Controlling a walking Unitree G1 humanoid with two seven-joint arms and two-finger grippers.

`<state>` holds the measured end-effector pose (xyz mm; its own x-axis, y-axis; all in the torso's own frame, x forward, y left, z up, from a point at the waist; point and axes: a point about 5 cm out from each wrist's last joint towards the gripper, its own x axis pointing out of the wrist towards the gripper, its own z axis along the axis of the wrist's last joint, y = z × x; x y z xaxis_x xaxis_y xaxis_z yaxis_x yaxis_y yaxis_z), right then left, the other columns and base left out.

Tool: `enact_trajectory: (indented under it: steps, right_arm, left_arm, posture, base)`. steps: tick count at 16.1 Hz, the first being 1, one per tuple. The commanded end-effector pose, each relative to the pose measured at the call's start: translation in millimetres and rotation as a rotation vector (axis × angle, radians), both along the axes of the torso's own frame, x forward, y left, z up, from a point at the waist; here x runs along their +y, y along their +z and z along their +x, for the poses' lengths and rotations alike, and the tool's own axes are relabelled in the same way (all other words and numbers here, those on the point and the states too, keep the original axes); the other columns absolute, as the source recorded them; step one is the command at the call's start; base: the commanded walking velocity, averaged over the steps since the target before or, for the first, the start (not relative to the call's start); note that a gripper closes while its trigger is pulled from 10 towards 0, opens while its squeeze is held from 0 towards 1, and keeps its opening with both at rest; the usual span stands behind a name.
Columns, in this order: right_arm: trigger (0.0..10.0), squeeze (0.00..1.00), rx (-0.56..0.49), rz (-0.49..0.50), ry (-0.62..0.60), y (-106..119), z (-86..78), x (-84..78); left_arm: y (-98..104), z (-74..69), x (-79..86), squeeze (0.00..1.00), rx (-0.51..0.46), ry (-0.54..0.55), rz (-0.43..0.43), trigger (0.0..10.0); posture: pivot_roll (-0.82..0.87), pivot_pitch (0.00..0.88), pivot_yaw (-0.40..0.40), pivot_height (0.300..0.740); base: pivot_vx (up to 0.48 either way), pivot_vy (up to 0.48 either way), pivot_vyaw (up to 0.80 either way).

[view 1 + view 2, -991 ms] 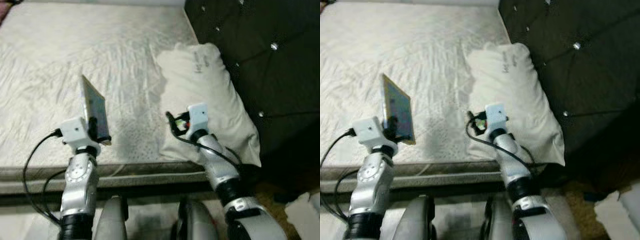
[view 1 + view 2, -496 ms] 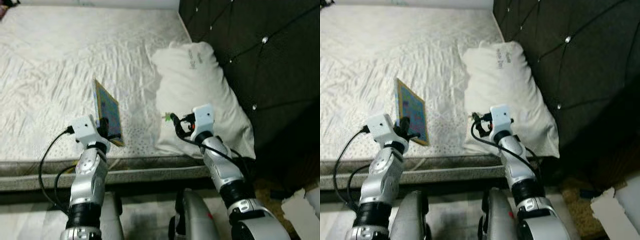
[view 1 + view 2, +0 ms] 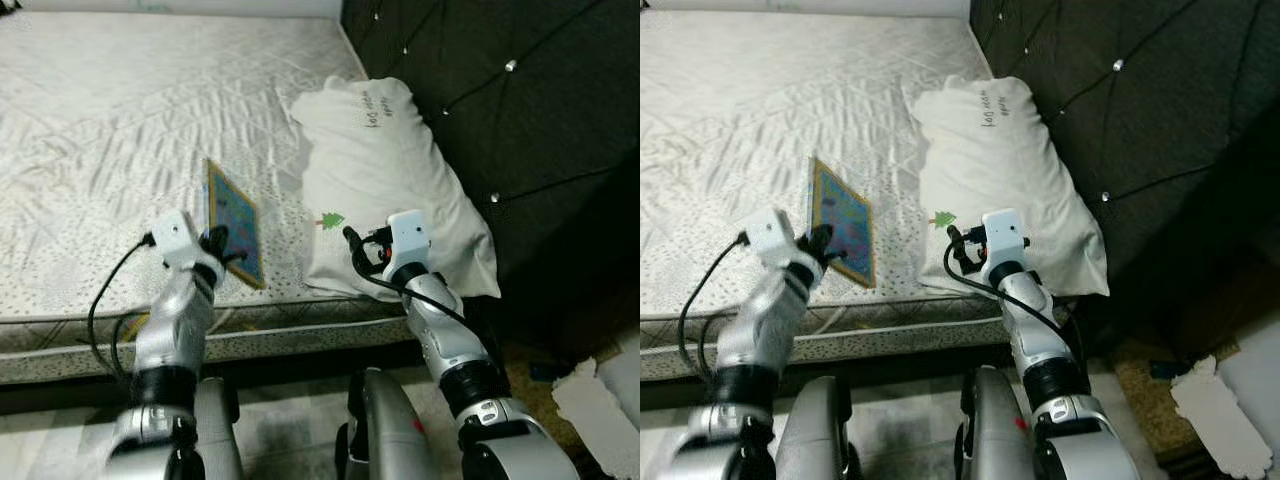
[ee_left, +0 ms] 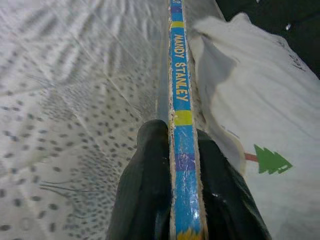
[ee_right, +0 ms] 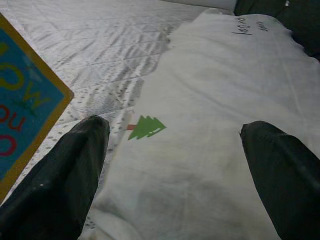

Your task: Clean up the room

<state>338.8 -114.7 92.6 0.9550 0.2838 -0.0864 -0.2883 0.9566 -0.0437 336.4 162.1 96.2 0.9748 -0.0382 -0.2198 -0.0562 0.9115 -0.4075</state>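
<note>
My left gripper [image 3: 222, 248] is shut on a thin picture book [image 3: 233, 228] with a blue cover and yellow border, held on edge over the near side of the white mattress [image 3: 120, 120]. Its blue spine [image 4: 180, 100], reading "Mandy Stanley", runs between the two black fingers [image 4: 150, 185]. My right gripper [image 5: 172, 165] is open just above the near end of a white pillow [image 3: 385, 170], close to a small green tree mark [image 5: 146, 127]. The book's corner [image 5: 25, 105] lies beside that gripper.
A dark tufted headboard [image 3: 520, 110] with shiny buttons stands to the right of the pillow. The bed's near edge [image 3: 300, 335] runs beneath my arms. White paper or cloth [image 3: 600, 395] lies on the floor at the lower right.
The camera has shifted, showing more of the bed and headboard. My left gripper has lowered and tilted the book toward the mattress near the pillow. The right gripper stays over the pillow's end.
</note>
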Motion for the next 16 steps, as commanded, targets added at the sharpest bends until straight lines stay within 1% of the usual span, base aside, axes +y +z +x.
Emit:
enact_trajectory:
  steps: [1,2,4,5,6,8,9,11,12,13,14,16]
  right_arm:
    - [10.0,0.0,-0.014,-0.001,-0.03,3,0.0,-7.6]
    - [10.0,0.0,-0.022,-0.007,-0.035,5,-0.5,-10.0]
    - [10.0,0.0,-0.029,-0.02,-0.036,7,-4.3,-19.6]
    - [10.0,0.0,-0.032,-0.031,-0.033,7,-6.3,-23.7]
    - [10.0,0.0,-0.03,-0.055,-0.041,7,-9.4,-31.1]
    - [10.0,0.0,-0.036,-0.08,-0.052,9,-15.1,-43.4]
    - [10.0,0.0,-0.035,-0.099,-0.057,9,-19.7,-51.0]
    - [10.0,0.0,-0.031,-0.127,-0.067,9,-28.0,-62.6]
    - [10.0,0.0,-0.028,-0.145,-0.073,11,-34.7,-70.6]
    - [10.0,0.0,-0.027,-0.156,-0.074,13,-38.8,-74.9]
    - [10.0,0.0,-0.031,-0.166,-0.076,17,-45.0,-81.3]
    - [10.0,0.0,-0.034,-0.159,-0.055,26,-56.1,-85.2]
  left_arm:
    - [3,3.5,0.6,0.0,0.008,-0.012,-0.021,10.0]
    - [1,4.2,1.6,0.0,0.021,-0.016,-0.02,10.0]
    - [-2,7.2,5.0,0.0,0.054,-0.01,-0.047,10.0]
    - [-5,7.4,4.7,0.0,0.067,-0.027,-0.053,10.0]
    - [-9,8.4,4.8,0.0,0.095,-0.055,-0.073,10.0]
    - [-13,11.6,8.8,0.0,0.108,-0.063,-0.076,10.0]
    - [-12,14.7,10.5,0.0,0.1,-0.066,-0.102,10.0]
    - [-9,19.2,8.2,0.0,0.095,-0.104,-0.129,10.0]
    - [-4,23.3,4.9,0.0,0.073,-0.133,-0.141,10.0]
    - [0,25.8,2.6,0.0,0.058,-0.16,-0.144,10.0]
    - [7,29.9,2.9,0.0,0.021,-0.173,-0.151,10.0]
    - [8,32.9,4.3,0.0,0.017,-0.181,-0.157,10.0]
  posture:
    - [0.01,0.09,-0.054,0.595]
    - [0.0,0.092,-0.056,0.595]
    - [-0.02,0.1,-0.065,0.595]
    - [-0.04,0.102,-0.075,0.595]
    - [-0.05,0.104,-0.079,0.595]
    - [-0.07,0.107,-0.086,0.595]
    - [-0.09,0.108,-0.09,0.595]
    - [-0.12,0.11,-0.095,0.595]
    - [-0.14,0.112,-0.099,0.595]
    - [-0.14,0.113,-0.102,0.595]
    - [-0.15,0.113,-0.109,0.595]
    - [-0.17,0.113,-0.123,0.595]
  base:
    - [0.0,0.0,0.0]
    - [0.0,0.0,0.0]
    - [0.0,0.0,0.0]
    - [0.0,0.0,0.0]
    - [0.0,0.0,0.0]
    - [0.0,0.0,0.0]
    - [0.0,0.0,0.0]
    - [0.0,0.0,0.0]
    - [0.0,0.0,0.0]
    - [0.0,0.0,0.0]
    - [0.0,0.0,0.0]
    - [0.0,0.0,0.0]
